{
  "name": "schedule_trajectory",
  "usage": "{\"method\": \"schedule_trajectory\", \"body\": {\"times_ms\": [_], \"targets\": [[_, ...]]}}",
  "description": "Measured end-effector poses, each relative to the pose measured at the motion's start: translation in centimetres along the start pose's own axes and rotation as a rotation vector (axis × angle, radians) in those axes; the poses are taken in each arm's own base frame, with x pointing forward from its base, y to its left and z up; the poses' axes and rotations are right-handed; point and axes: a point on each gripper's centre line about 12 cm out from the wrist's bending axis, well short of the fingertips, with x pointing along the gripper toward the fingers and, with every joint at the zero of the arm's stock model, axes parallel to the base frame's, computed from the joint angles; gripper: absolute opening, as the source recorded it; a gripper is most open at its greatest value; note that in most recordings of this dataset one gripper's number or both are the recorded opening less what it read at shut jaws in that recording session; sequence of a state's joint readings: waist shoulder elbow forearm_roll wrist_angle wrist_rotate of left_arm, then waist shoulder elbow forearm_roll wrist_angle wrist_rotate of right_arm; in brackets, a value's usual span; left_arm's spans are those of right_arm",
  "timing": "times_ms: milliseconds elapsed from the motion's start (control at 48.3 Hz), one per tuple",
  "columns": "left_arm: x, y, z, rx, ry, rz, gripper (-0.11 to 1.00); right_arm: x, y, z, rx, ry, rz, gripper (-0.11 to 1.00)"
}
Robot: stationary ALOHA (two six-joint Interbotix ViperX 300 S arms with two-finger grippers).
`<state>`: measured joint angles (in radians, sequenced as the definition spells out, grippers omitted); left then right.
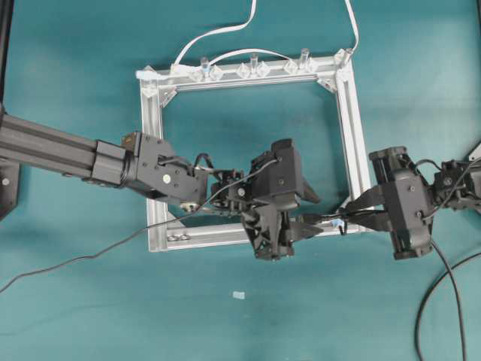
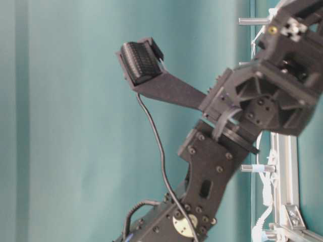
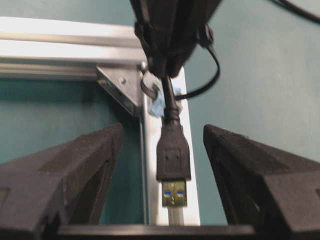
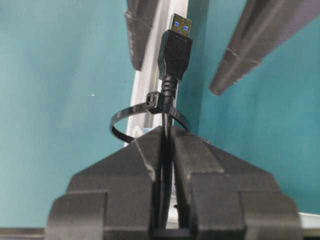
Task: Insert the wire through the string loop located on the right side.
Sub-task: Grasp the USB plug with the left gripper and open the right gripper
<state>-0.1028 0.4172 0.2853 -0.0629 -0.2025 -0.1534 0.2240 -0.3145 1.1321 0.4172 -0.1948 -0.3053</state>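
Teal matte desk (image 1: 75,316) carries a square frame (image 1: 351,135) of ribbed silver aluminium; the right pincer (image 4: 166,150) is clamped on the round black wire (image 4: 175,55), just behind the thin string loop (image 4: 125,125); its metal-tipped plug sits between the left pincer's (image 3: 162,165) wide-apart fingers.

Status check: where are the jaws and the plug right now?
Right gripper shut on wire. Plug through loop. Left gripper open around plug, nothing blocking.

Overhead cam looks straight down on the aluminium frame (image 1: 248,150), whole frame visible. Table-level cam sideways-on, v. close to an arm. Both wrist cams face each other across the wire (image 3: 173,160) plug at frame's right side.
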Motion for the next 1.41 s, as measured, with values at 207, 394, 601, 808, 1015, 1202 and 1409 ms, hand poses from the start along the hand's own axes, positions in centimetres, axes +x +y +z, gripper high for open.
{"method": "schedule_trajectory", "body": {"times_ms": [207, 394, 601, 808, 1015, 1202, 1409], "targets": [[0.01, -0.01, 0.06, 0.0, -0.001, 0.0, 0.59, -0.04, 0.01, -0.26, -0.001, 0.006, 0.001, 0.06], [0.04, -0.69, -0.16, 0.007, 0.003, -0.012, 0.57, -0.04, -0.04, -0.31, -0.001, 0.008, -0.001, 0.06], [0.03, -0.84, -0.19, 0.008, 0.003, -0.014, 0.57, -0.03, -0.05, -0.2, 0.0, 0.002, -0.002, 0.06], [0.0, -0.77, -0.14, 0.007, 0.004, -0.013, 0.52, -0.03, -0.06, -0.15, 0.001, -0.003, -0.003, 0.06], [0.02, -0.6, -0.71, 0.007, 0.049, -0.004, 0.21, -0.02, -0.02, 0.01, -0.001, -0.009, -0.003, 0.06], [0.03, -0.52, -0.75, 0.006, 0.061, -0.001, 0.22, -0.01, -0.06, 0.09, 0.001, -0.012, -0.004, 0.06], [0.0, -0.53, -0.7, 0.006, 0.061, -0.001, 0.22, -0.03, -0.05, 0.11, 0.002, -0.012, -0.004, 0.06]]}}
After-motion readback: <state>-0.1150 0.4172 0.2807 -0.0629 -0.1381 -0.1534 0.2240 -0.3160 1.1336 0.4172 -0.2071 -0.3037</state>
